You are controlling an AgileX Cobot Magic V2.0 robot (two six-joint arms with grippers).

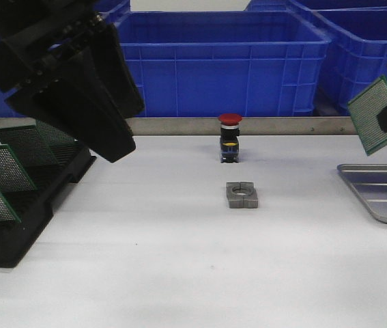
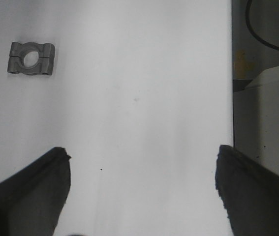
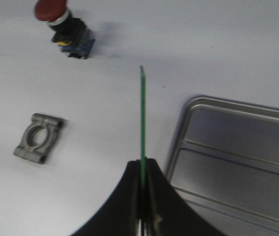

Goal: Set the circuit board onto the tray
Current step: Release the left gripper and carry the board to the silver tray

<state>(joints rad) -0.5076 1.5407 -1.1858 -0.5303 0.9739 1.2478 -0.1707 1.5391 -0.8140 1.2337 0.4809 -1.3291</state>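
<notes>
Above bare-looking tray (image 1: 377, 184), circuit board (image 1: 373, 115) in right gripper (image 3: 142, 206).

Green dotted circuit board (image 1: 373, 114), silver ribbed tray (image 1: 384, 205), red-capped button (image 1: 229, 120), blue bins (image 1: 220, 58).

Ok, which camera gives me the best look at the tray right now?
The right wrist view: the tray fills much of it, showing its raised rim, rounded corner and ribbed bottom, with the circuit board held edge-on in the right gripper beside it. The front view catches only part of it at the right edge. The left wrist view shows none of it.
</notes>
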